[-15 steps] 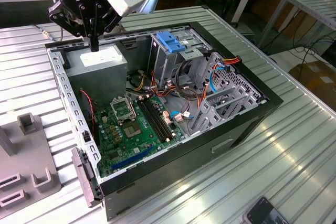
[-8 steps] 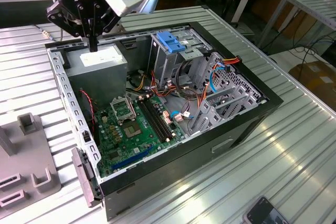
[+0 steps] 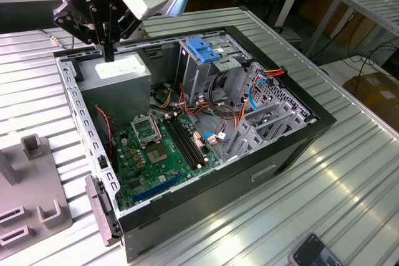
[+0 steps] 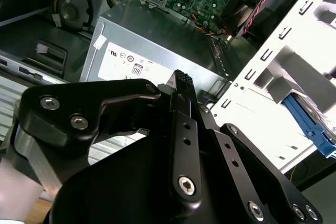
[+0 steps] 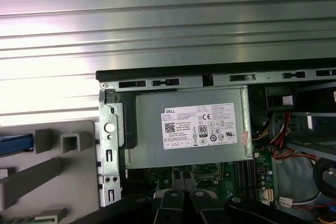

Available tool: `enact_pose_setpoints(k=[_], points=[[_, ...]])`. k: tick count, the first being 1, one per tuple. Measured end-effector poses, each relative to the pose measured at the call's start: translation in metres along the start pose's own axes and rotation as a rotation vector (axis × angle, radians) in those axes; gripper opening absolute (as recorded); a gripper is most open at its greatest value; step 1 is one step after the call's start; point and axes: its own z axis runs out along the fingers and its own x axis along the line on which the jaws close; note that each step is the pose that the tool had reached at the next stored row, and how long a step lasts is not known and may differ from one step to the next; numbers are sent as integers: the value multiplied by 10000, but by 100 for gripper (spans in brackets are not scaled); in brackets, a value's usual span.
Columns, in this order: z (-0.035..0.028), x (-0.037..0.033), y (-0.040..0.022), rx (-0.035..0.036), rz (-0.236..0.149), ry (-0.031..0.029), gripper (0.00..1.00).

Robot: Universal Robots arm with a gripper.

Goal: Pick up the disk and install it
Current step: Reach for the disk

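Observation:
My gripper (image 3: 110,56) hangs over the back left corner of the open computer case (image 3: 293,135), just above the grey power-supply box (image 3: 121,73). Its black fingers are pressed together with nothing between them; in the second wrist view the gripper (image 4: 180,78) points at that box (image 4: 157,51). Of the disk I see a blue side rail (image 5: 16,144) on the grey fixture outside the case in the first wrist view, and a blue rail (image 4: 310,127) beyond the case wall in the second wrist view. Its casing is cut off.
Inside the case lie the green motherboard (image 3: 159,147), loose cables and a metal drive cage with a blue handle (image 3: 202,48). The grey fixture (image 3: 31,204) stands at the exterior view's left on the ribbed metal table (image 3: 349,185). A phone (image 3: 315,253) lies near the front edge.

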Motion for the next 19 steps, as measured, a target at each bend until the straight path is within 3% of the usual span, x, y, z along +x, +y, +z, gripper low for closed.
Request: enact_pose_setpoints(k=[19], points=[[-2,85,-6,0,0,1,10]])
